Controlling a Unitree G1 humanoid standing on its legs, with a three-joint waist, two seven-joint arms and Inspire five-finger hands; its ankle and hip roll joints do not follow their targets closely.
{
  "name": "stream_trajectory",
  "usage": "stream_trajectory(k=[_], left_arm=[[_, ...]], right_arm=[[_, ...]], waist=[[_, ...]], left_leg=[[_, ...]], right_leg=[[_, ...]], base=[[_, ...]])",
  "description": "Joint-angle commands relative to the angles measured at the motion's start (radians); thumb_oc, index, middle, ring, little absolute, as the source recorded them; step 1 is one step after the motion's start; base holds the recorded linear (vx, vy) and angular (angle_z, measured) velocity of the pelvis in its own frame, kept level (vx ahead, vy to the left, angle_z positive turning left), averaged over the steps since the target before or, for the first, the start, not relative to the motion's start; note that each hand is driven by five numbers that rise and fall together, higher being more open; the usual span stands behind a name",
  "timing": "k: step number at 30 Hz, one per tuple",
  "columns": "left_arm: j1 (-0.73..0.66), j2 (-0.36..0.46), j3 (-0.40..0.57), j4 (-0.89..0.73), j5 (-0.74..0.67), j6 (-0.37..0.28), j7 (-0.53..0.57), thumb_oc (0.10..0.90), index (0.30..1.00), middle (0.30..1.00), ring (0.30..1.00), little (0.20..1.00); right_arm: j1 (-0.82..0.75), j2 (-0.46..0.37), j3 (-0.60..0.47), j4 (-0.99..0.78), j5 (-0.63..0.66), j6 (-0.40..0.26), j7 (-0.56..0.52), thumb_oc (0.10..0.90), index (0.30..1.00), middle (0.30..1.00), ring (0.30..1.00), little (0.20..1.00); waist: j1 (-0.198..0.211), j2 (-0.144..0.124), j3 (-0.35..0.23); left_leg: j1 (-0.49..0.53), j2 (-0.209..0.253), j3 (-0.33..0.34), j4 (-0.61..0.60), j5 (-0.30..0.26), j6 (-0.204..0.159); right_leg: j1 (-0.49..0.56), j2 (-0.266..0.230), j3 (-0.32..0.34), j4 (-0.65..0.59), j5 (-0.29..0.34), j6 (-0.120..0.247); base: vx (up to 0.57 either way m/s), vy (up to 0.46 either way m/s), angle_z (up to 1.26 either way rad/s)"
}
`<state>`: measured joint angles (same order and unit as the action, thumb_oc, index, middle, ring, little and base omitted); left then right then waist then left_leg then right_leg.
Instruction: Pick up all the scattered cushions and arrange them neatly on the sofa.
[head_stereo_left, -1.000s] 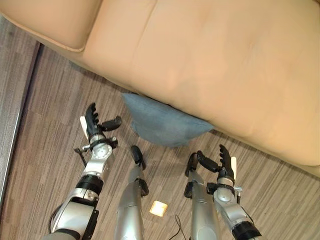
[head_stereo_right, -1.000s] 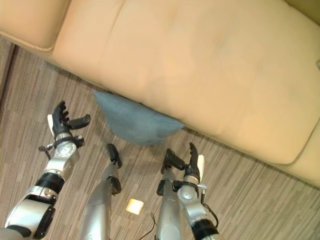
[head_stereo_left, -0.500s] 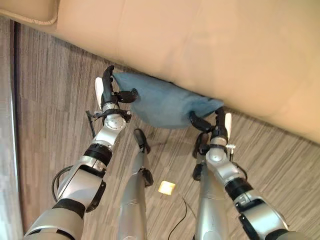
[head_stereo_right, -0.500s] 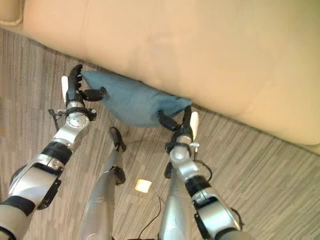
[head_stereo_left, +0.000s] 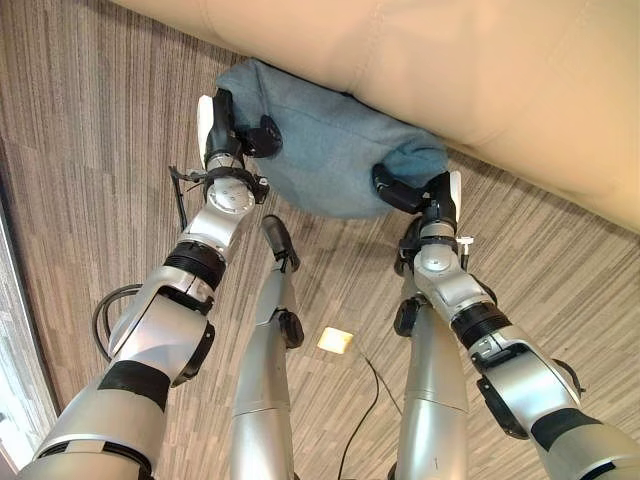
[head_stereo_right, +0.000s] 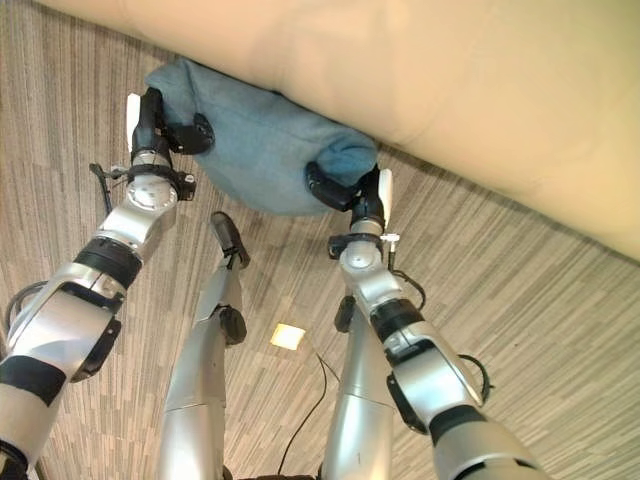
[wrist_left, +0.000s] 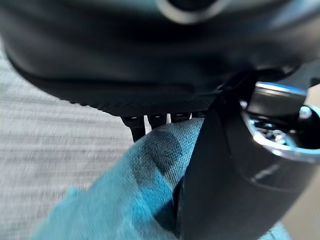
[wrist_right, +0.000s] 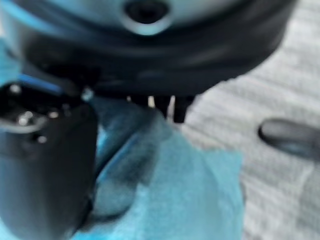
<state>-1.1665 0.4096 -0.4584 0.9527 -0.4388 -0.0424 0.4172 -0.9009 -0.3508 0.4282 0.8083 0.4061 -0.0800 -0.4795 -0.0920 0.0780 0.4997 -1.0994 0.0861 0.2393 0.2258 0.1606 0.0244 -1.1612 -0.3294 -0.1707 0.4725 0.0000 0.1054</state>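
A blue cushion (head_stereo_left: 325, 160) lies on the wood-grain floor, tucked against the front of the tan sofa (head_stereo_left: 500, 70). My left hand (head_stereo_left: 225, 135) is at the cushion's left corner, fingers behind the fabric and thumb curled over it. My right hand (head_stereo_left: 430, 200) is around the right corner the same way, and the cloth there is bunched up. In the left wrist view the blue cushion (wrist_left: 145, 195) is between the thumb and the fingers of my left hand (wrist_left: 150, 60). The right wrist view shows the cushion (wrist_right: 175, 185) under my right hand (wrist_right: 140, 50).
A small pale yellow square (head_stereo_left: 335, 341) lies on the floor between my arms. The sofa's front edge runs across the top of the eye views. A lighter floor strip (head_stereo_left: 10, 380) borders the far left.
The camera has tipped down and closer to the floor. Both hands reached forward from open positions short of the cushion and moved onto its two corners; the right corner is now bunched.
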Motion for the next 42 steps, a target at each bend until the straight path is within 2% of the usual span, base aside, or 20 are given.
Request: stream_trajectory(k=[1, 6, 9, 13, 14, 16, 17, 18, 20, 27, 29, 30, 31, 32, 33, 34, 36, 39, 41, 42], left_arm=[[0.082, -0.085, -0.006, 0.004, -0.068, -0.026, -0.12, 0.4, 0.3, 0.3, 0.3, 0.3], [0.22, -0.146, 0.059, -0.087, -0.123, -0.062, -0.13, 0.4, 0.3, 0.3, 0.3, 0.3], [0.371, -0.178, 0.117, -0.201, -0.144, -0.095, -0.122, 0.4, 0.3, 0.3, 0.3, 0.3], [0.63, -0.216, 0.17, -0.349, -0.169, -0.125, -0.147, 0.4, 0.3, 0.3, 0.3, 0.3], [0.631, -0.216, 0.17, -0.349, -0.169, -0.124, -0.147, 0.4, 0.3, 0.3, 0.3, 0.3], [0.766, -0.222, 0.202, -0.415, -0.225, -0.136, -0.188, 0.4, 0.3, 0.3, 0.3, 0.3], [0.769, -0.222, 0.201, -0.417, -0.225, -0.135, -0.188, 0.4, 0.3, 0.3, 0.3, 0.3], [0.85, -0.217, 0.22, -0.436, -0.231, -0.143, -0.213, 0.4, 0.3, 0.3, 0.3, 0.3], [0.929, -0.197, 0.227, -0.48, -0.222, -0.14, -0.23, 0.4, 0.3, 0.3, 0.3, 0.3], [1.002, -0.158, 0.227, -0.572, -0.163, -0.125, -0.231, 0.4, 0.3, 0.3, 0.3, 0.3], [1.022, -0.143, 0.233, -0.609, -0.145, -0.122, -0.228, 0.4, 0.3, 0.3, 0.3, 0.3], [1.037, -0.136, 0.23, -0.628, -0.136, -0.118, -0.23, 0.4, 0.3, 0.3, 0.3, 0.3], [1.039, -0.136, 0.23, -0.628, -0.136, -0.117, -0.23, 0.4, 0.3, 0.3, 0.3, 0.3], [1.07, -0.125, 0.23, -0.662, -0.125, -0.106, -0.231, 0.4, 0.3, 0.3, 0.3, 0.3], [1.07, -0.125, 0.23, -0.662, -0.125, -0.106, -0.231, 0.4, 0.3, 0.3, 0.3, 0.3], [1.098, -0.119, 0.226, -0.684, -0.125, -0.097, -0.237, 0.4, 0.3, 0.3, 0.3, 0.3], [1.107, -0.119, 0.204, -0.682, -0.112, -0.088, -0.244, 0.4, 0.3, 0.3, 0.3, 0.3], [1.11, -0.13, 0.188, -0.68, -0.098, -0.086, -0.251, 0.4, 0.3, 0.3, 0.3, 0.3], [1.113, -0.129, 0.185, -0.684, -0.095, -0.086, -0.256, 0.4, 0.3, 0.3, 0.3, 0.3], [1.126, -0.133, 0.178, -0.686, -0.094, -0.085, -0.26, 0.4, 0.3, 0.3, 0.3, 0.3]], right_arm=[[0.091, 0.052, 0.098, 0.009, 0.06, -0.015, 0.136, 0.4, 0.3, 0.3, 0.3, 0.3], [0.201, 0.097, 0.025, -0.066, 0.094, -0.065, 0.152, 0.4, 0.3, 0.3, 0.3, 0.3], [0.325, 0.105, -0.05, -0.154, 0.084, -0.087, 0.15, 0.4, 0.3, 0.3, 0.3, 0.3], [0.563, 0.126, -0.162, -0.295, 0.088, -0.11, 0.176, 0.4, 0.3, 0.3, 0.3, 0.3], [0.563, 0.126, -0.162, -0.296, 0.088, -0.11, 0.175, 0.4, 0.3, 0.3, 0.3, 0.3], [0.667, 0.127, -0.204, -0.361, 0.089, -0.114, 0.205, 0.4, 0.3, 0.3, 0.3, 0.3], [0.671, 0.127, -0.203, -0.363, 0.088, -0.114, 0.205, 0.4, 0.3, 0.3, 0.3, 0.3], [0.729, 0.13, -0.231, -0.381, 0.095, -0.117, 0.23, 0.4, 0.3, 0.3, 0.3, 0.3], [0.787, 0.129, -0.25, -0.41, 0.089, -0.108, 0.251, 0.4, 0.3, 0.3, 0.3, 0.3], [0.885, 0.113, -0.324, -0.424, 0.036, -0.091, 0.258, 0.4, 0.3, 0.3, 0.3, 0.3], [0.908, 0.117, -0.344, -0.448, 0.033, -0.092, 0.263, 0.4, 0.3, 0.3, 0.3, 0.3], [0.92, 0.117, -0.355, -0.468, 0.027, -0.09, 0.265, 0.4, 0.3, 0.3, 0.3, 0.3], [0.922, 0.117, -0.354, -0.468, 0.026, -0.09, 0.265, 0.4, 0.3, 0.3, 0.3, 0.3], [0.939, 0.121, -0.372, -0.511, 0.023, -0.087, 0.27, 0.4, 0.3, 0.3, 0.3, 0.3], [0.939, 0.121, -0.372, -0.511, 0.023, -0.087, 0.27, 0.4, 0.3, 0.3, 0.3, 0.3], [0.957, 0.134, -0.373, -0.537, 0.029, -0.084, 0.276, 0.4, 0.3, 0.3, 0.3, 0.3], [0.986, 0.149, -0.379, -0.569, 0.048, -0.089, 0.283, 0.4, 0.3, 0.3, 0.3, 0.3], [1.002, 0.145, -0.371, -0.585, 0.058, -0.094, 0.293, 0.4, 0.3, 0.3, 0.3, 0.3], [0.999, 0.142, -0.367, -0.586, 0.055, -0.097, 0.292, 0.4, 0.3, 0.3, 0.3, 0.3], [0.995, 0.137, -0.363, -0.585, 0.054, -0.103, 0.283, 0.4, 0.3, 0.3, 0.3, 0.3]], waist=[[0.004, 0.002, -0.068], [0.008, -0.002, -0.101], [0.01, -0.003, -0.119], [0.019, -0.014, -0.155], [0.019, -0.014, -0.154], [0.032, -0.019, -0.18], [0.031, -0.018, -0.176], [0.039, -0.023, -0.201], [0.046, -0.025, -0.23], [0.04, -0.041, -0.315], [0.039, -0.04, -0.337], [0.035, -0.04, -0.346], [0.036, -0.039, -0.347], [0.025, -0.032, -0.352], [0.025, -0.032, -0.352], [0.016, -0.015, -0.337], [-0.004, -0.003, -0.331], [-0.033, -0.003, -0.322], [-0.037, -0.01, -0.322], [-0.044, -0.025, -0.327]], left_leg=[[-0.069, -0.002, -0.036, 0.179, -0.203, -0.042], [-0.019, 0.005, -0.037, 0.166, -0.206, -0.042], [0.075, 0.005, -0.042, 0.126, -0.204, -0.048], [0.312, -0.015, -0.062, 0.033, -0.203, -0.057], [0.314, -0.015, -0.062, 0.032, -0.203, -0.058], [0.465, -0.028, -0.08, -0.031, -0.197, -0.065], [0.474, -0.029, -0.081, -0.035, -0.196, -0.066], [0.569, -0.033, -0.094, -0.074, -0.188, -0.071], [0.669, -0.032, -0.103, -0.118, -0.185, -0.072], [0.879, -0.04, -0.109, -0.149, -0.229, -0.063], [0.92, -0.053, -0.105, -0.156, -0.247, -0.05], [0.933, -0.067, -0.095, -0.164, -0.235, -0.032], [0.947, -0.066, -0.101, -0.167, -0.255, -0.038], [0.989, -0.092, -0.087, -0.192, -0.244, -0.003], [0.989, -0.092, -0.087, -0.192, -0.244, -0.003], [1.039, -0.091, -0.079, -0.213, -0.249, 0.014], [1.072, -0.087, -0.086, -0.229, -0.252, 0.018], [1.085, -0.074, -0.093, -0.225, -0.259, 0.006], [1.091, -0.077, -0.095, -0.224, -0.264, 0.003], [1.104, -0.086, -0.098, -0.228, -0.277, -0.003]], right_leg=[[0.009, 0.025, 0.049, -0.01, -0.056, -0.003], [0.058, 0.029, 0.033, -0.019, -0.06, -0.009], [0.159, 0.031, 0.01, -0.043, -0.058, -0.007], [0.415, 0.031, -0.048, -0.119, -0.06, 0.003], [0.418, 0.031, -0.048, -0.12, -0.06, 0.003], [0.576, 0.038, -0.083, -0.173, -0.066, 0.011], [0.585, 0.038, -0.085, -0.177, -0.065, 0.011], [0.696, 0.046, -0.11, -0.22, -0.065, 0.018], [0.809, 0.052, -0.135, -0.272, -0.062, 0.027], [1.047, 0.037, -0.179, -0.328, -0.059, 0.055], [1.071, 0.023, -0.177, -0.31, -0.042, 0.067], [1.067, 0.003, -0.181, -0.287, 0.006, 0.073], [1.074, 0.006, -0.172, -0.279, -0.012, 0.083], [1.059, -0.031, -0.143, -0.178, 0.084, 0.094], [1.059, -0.031, -0.143, -0.178, 0.084, 0.094], [1.044, -0.038, -0.127, -0.077, 0.094, 0.083], [1.014, 0.002, -0.081, -0.013, 0.056, 0.064], [0.965, 0.119, -0.011, -0.089, -0.079, 0.03], [0.961, 0.142, 0.003, -0.144, -0.078, 0.033], [0.937, 0.172, 0.01, -0.266, -0.045, 0.039]], base=[[0.0, 0.0, 0.0], [0.03, -0.03, -0.02], [0.02, -0.048, 0.02], [0.02, -0.066, 0.05], [0.02, -0.058, 0.13], [0.07, -0.078, 0.08], [0.17, -0.097, 0.11], [0.18, -0.057, 0.19], [0.18, -0.038, 0.29], [0.14, 0.078, 0.19], [0.08, 0.179, 0.1], [0.07, 0.134, 0.08], [0.05, 0.277, 0.01], [0.07, 0.186, -0.02], [0.07, 0.328, 0.01], [0.09, 0.171, 0.0], [0.11, 0.141, -0.13], [0.12, -0.039, -0.12], [0.15, -0.108, 0.06], [0.14, -0.103, 0.12]])
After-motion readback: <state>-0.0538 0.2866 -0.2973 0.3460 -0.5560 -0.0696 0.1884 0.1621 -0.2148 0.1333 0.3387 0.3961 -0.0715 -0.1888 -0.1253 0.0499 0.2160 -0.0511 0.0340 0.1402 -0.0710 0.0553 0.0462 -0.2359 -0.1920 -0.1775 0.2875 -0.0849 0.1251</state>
